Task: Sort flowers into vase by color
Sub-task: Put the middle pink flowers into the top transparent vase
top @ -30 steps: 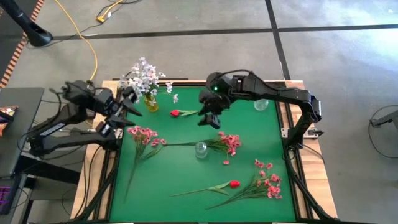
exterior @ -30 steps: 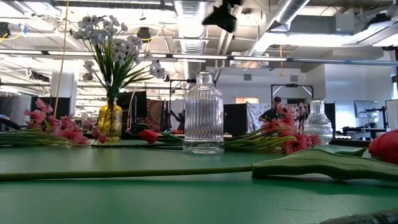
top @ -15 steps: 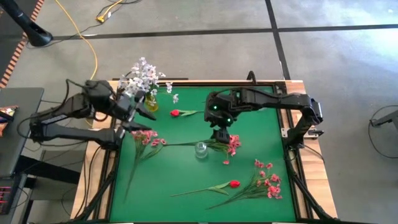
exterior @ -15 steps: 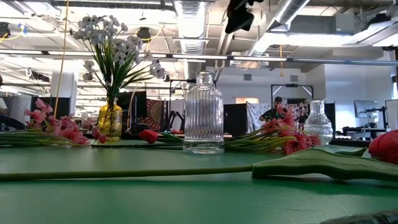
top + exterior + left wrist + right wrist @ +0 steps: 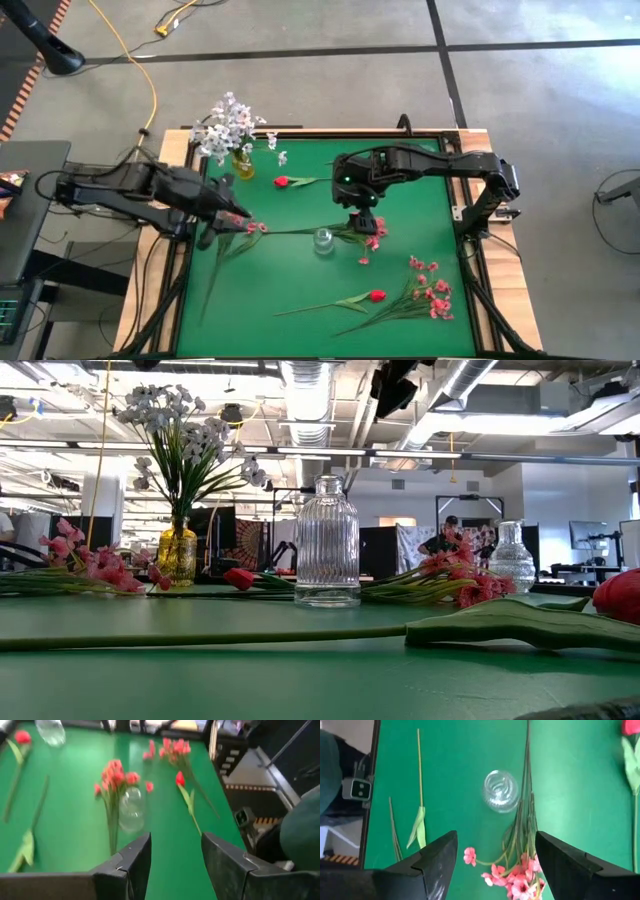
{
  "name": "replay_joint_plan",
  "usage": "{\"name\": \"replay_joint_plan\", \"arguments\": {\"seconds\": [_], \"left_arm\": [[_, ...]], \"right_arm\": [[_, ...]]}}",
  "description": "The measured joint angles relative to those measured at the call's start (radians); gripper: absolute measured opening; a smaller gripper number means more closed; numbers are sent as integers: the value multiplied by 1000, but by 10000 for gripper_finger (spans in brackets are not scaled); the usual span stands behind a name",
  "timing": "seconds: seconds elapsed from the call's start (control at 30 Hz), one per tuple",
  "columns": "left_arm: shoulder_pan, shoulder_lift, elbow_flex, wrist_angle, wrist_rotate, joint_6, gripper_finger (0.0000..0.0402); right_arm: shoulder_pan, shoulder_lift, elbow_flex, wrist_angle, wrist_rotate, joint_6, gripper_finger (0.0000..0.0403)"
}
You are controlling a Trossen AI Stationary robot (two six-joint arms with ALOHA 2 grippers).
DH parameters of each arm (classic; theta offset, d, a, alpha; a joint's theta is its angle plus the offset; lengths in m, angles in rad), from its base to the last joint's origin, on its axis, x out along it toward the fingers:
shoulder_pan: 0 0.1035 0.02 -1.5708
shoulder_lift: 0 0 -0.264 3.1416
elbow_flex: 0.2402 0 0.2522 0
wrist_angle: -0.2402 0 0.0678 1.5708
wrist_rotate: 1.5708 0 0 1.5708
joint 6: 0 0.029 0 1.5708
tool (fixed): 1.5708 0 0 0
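Observation:
Whitish-lavender flowers (image 5: 230, 125) stand in a yellow vase (image 5: 241, 166) at the far left. One pink spray (image 5: 232, 222) lies at the left, and my left gripper (image 5: 214, 207) hovers open at its blooms. A second pink spray (image 5: 366, 231) lies at the centre beside a clear ribbed vase (image 5: 323, 240). My right gripper (image 5: 495, 870) is open above this spray's blooms (image 5: 516, 881). A third pink spray (image 5: 430, 295) and a red bud (image 5: 376, 296) lie near the front. Another red bud (image 5: 283, 182) lies toward the far side.
A second clear vase (image 5: 510, 558) stands at the far right of the green mat. The mat's raised dark frame (image 5: 190, 270) borders it. Bare mat lies between the central vase and the front red bud. A person (image 5: 443, 538) stands in the room far behind the table.
My left gripper has swung from beside the yellow vase toward the near edge and down, ending over the left pink spray's blooms. My right gripper has moved from the far centre toward the near edge and now hangs over the central pink spray. No flower has moved.

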Motion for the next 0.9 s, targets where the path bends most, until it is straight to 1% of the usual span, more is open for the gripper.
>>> {"name": "replay_joint_plan", "arguments": {"seconds": [0.17, 0.23, 0.3, 0.37, 0.43, 0.5, 0.6, 0.7, 0.8, 0.9], "left_arm": [[-67, 22, -107, 1, -51, -23, 162], [-75, 29, -164, 29, -94, -24, 162], [-72, 31, -230, 115, -135, -20, 162], [-56, 31, -310, 250, -176, 10, 162], [-33, 43, -396, 409, -191, 50, 162], [-7, 69, -471, 530, -190, 69, 162], [30, 133, -542, 664, -183, 68, 162], [57, 227, -561, 697, -204, 108, 162], [77, 332, -557, 764, -210, 155, 162], [90, 444, -555, 847, -205, 165, 162]], "right_arm": [[0, -8, -5, -36, 0, -23, 295], [0, -42, -49, -17, 0, -23, 295], [-1, -105, -136, 28, 0, -23, 295], [-4, -189, -245, 112, 0, -5, 295], [-17, -268, -352, 230, -1, 48, 295], [-23, -338, -443, 322, -1, 117, 295], [-23, -420, -539, 413, 2, 196, 295], [-11, -471, -600, 476, 2, 249, 295], [3, -486, -623, 500, 7, 275, 295], [20, -487, -624, 504, 10, 278, 295]]}}
